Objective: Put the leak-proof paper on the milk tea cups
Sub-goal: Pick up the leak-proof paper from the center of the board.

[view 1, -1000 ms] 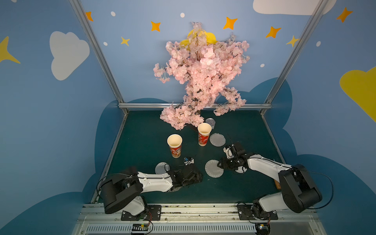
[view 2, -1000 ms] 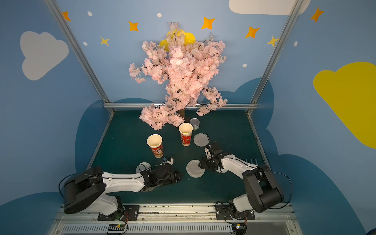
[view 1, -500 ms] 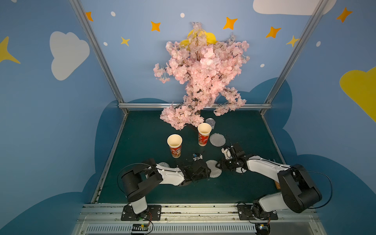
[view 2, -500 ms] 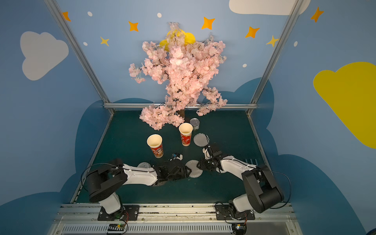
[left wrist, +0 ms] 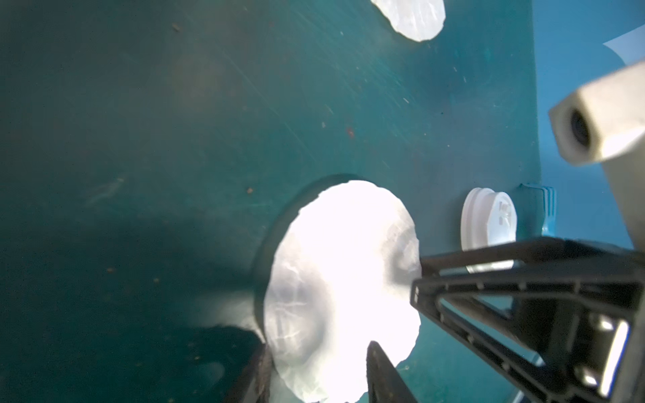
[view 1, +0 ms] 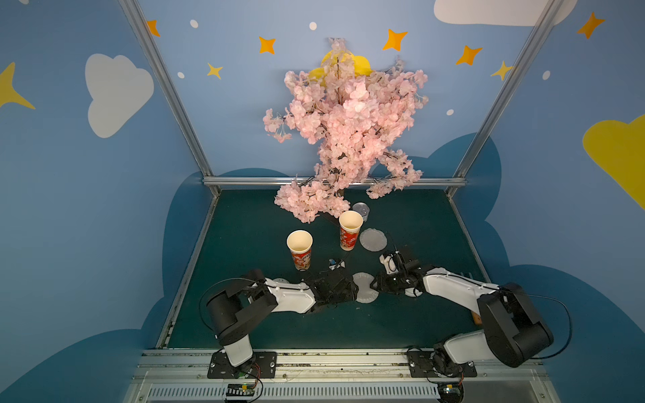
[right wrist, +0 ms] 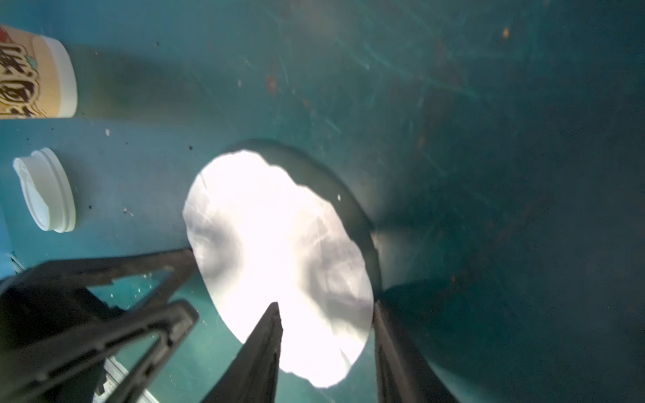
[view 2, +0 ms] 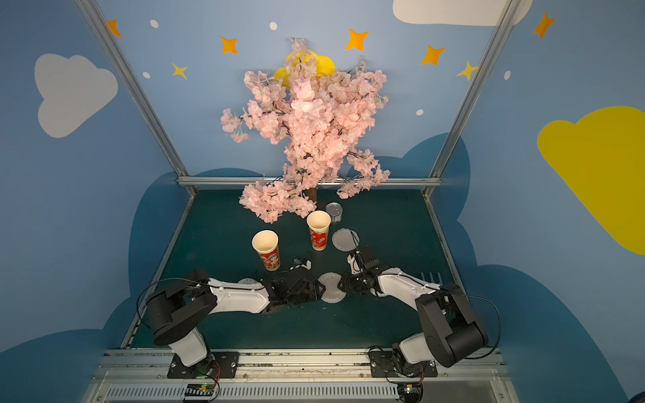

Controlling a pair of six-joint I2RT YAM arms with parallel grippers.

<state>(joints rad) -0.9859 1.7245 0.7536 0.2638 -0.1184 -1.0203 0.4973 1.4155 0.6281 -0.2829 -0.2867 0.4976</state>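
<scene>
Leak-proof paper [view 1: 365, 289], a thin round greyish-white crinkled sheet, sits at 6 o'clock on the green table [view 1: 279, 324]. The left gripper [left wrist: 317, 345] has just swung to its 9 o'clock, opposite the right gripper [right wrist: 326, 305]; we see both claws part-open astride its rim, pickup pending.

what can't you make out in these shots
Near leak-proof paper: glare whites it out in both wrist views, so any grip is unreadable.
Its side edges: covered in both top views by the left hand and right hand.
Lid by the left arm: partly under that arm in both top views.
Lid by the right arm: partly behind the right hand in the left wrist view.
Clear cup: contents too small in both top views.
</scene>
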